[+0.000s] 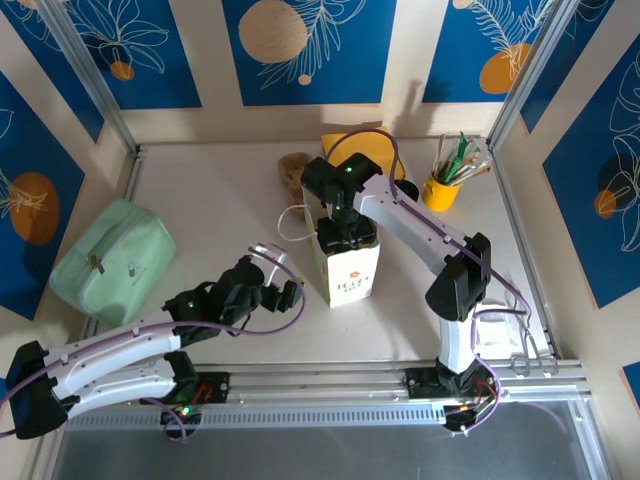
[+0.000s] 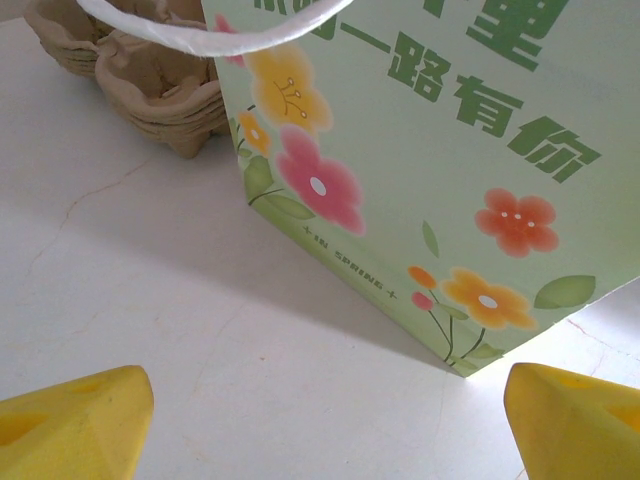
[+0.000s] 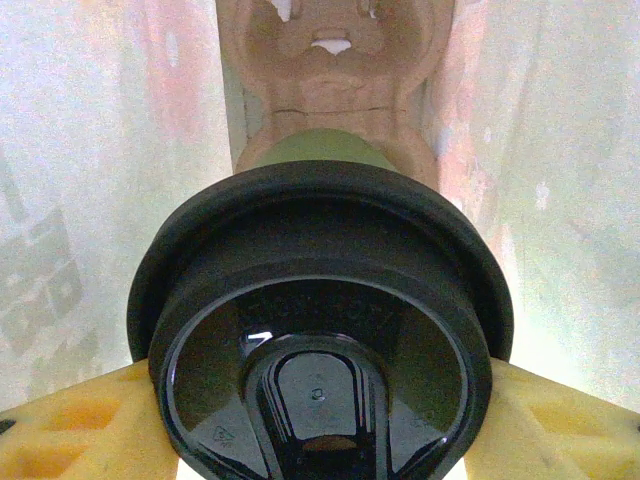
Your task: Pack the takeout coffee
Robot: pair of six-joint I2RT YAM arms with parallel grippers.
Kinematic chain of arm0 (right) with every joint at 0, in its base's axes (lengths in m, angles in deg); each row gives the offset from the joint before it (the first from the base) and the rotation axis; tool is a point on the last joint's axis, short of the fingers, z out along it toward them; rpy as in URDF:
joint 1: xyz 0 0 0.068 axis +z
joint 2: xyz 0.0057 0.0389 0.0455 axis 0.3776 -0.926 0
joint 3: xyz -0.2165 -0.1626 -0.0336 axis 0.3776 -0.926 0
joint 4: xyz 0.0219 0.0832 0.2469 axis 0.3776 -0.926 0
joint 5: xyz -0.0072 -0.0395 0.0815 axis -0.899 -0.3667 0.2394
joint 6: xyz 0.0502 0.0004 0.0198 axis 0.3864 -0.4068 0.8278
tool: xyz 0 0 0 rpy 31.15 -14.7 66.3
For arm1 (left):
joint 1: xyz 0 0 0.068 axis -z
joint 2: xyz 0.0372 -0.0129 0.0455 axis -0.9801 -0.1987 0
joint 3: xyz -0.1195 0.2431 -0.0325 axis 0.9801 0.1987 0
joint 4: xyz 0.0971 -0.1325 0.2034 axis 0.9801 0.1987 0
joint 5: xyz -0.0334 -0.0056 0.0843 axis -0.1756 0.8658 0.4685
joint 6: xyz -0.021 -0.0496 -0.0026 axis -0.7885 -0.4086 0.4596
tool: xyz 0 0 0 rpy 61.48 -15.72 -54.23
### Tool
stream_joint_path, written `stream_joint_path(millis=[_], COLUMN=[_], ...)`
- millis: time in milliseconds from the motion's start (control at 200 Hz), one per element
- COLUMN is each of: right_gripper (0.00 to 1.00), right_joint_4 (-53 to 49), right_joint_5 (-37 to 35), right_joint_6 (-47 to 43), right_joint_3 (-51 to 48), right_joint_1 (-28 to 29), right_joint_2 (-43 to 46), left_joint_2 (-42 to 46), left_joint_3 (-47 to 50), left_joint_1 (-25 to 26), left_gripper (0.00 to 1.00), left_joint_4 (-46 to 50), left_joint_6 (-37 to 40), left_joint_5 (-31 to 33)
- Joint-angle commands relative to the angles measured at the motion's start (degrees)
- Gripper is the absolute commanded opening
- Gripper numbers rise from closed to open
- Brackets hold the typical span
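Observation:
The takeout coffee [image 3: 320,330] has a black lid and a dark green side. My right gripper [image 3: 320,420] is shut on it, with a yellow finger [image 3: 80,425] pressed against each side of the lid. The cup hangs inside the white paper bag [image 1: 348,270], between its pale walls [image 3: 110,150]. A brown cardboard carrier [image 3: 330,70] lies on the bag's floor below the cup. From above, the right gripper [image 1: 345,235] reaches down into the bag's open top. My left gripper [image 1: 283,285] stands open just left of the bag, its fingertips [image 2: 70,420] wide apart over bare table, facing the flowered bag side [image 2: 440,150].
A stack of brown cup carriers [image 1: 295,170] sits behind the bag, also seen as a carrier stack [image 2: 140,70] in the left wrist view. A yellow cup with straws and sticks [image 1: 440,190] stands at the back right. A mint green pouch [image 1: 110,260] lies at the left edge.

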Motion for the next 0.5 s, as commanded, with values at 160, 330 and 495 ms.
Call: stream_joint_path(millis=[160, 330, 495], right_gripper=[0.63, 0.62, 0.62], right_joint_4=[0.3, 0.5, 0.8], right_joint_5=[1.2, 1.1, 1.0], right_joint_6=[0.6, 0.9, 1.0], right_joint_3=[-0.5, -1.1, -1.6], right_joint_1=[-0.2, -0.2, -0.2], right_joint_2=[2.4, 2.7, 3.0], left_joint_2=[0.7, 1.0, 1.0], left_joint_3=[-1.6, -1.4, -1.4], left_joint_1=[0.3, 0.3, 0.3], left_gripper=[0.91, 0.91, 0.91], left_joint_4=[1.2, 1.2, 1.3], left_joint_6=[0.9, 0.9, 1.1], left_joint_5=[1.2, 1.5, 1.7])
